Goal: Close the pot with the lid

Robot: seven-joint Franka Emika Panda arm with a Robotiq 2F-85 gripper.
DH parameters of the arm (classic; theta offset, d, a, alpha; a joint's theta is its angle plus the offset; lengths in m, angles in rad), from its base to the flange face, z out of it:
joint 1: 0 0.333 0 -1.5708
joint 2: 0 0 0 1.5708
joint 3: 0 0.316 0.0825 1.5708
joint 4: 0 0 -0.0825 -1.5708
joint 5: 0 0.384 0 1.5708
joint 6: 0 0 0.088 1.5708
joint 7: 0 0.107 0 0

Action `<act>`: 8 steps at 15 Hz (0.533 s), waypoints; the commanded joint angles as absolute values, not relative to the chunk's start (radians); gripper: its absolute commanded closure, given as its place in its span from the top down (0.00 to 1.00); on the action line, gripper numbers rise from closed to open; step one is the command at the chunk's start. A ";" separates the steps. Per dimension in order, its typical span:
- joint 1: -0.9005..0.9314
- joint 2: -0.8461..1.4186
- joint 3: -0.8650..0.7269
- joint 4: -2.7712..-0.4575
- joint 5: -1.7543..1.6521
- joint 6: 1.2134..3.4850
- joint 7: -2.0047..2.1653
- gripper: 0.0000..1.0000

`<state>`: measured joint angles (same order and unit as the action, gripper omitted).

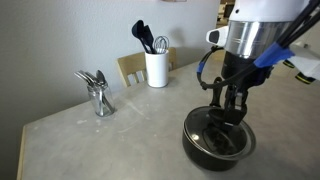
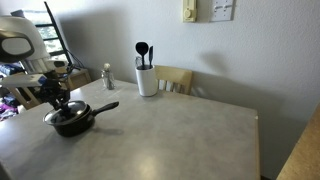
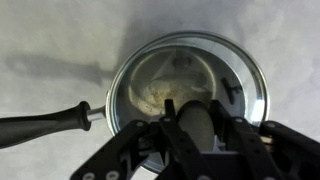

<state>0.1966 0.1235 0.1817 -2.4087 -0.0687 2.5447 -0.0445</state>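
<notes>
The black pot point(image 1: 200, 145) stands on the grey table near its edge, its long handle point(image 3: 40, 124) pointing left in the wrist view. The glass lid point(image 3: 243, 72) with its metal rim lies over the pot and covers its mouth. My gripper point(image 3: 195, 106) is straight above it, fingers on either side of the black knob point(image 3: 198, 128) in the lid's middle and shut on it. The pot point(image 2: 72, 122) and gripper point(image 2: 58, 100) also show in an exterior view, at the table's left end. My gripper point(image 1: 229, 108) hides the knob in one exterior view.
A white utensil crock point(image 1: 156, 68) with dark utensils stands at the back by the wall, also seen in an exterior view point(image 2: 147, 80). A glass jar point(image 1: 98, 95) stands on the table. A wooden chair point(image 2: 176, 78) stands behind the table.
</notes>
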 commanded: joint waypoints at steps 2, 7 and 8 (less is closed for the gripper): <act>0.175 0.150 0.187 -2.415 -0.017 2.627 -0.107 0.14; 0.167 0.144 0.182 -2.411 -0.022 2.632 -0.115 0.14; 0.165 0.143 0.181 -2.410 -0.022 2.630 -0.117 0.14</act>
<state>0.1827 0.1441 0.1812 -2.4095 -0.0432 2.6092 -0.0767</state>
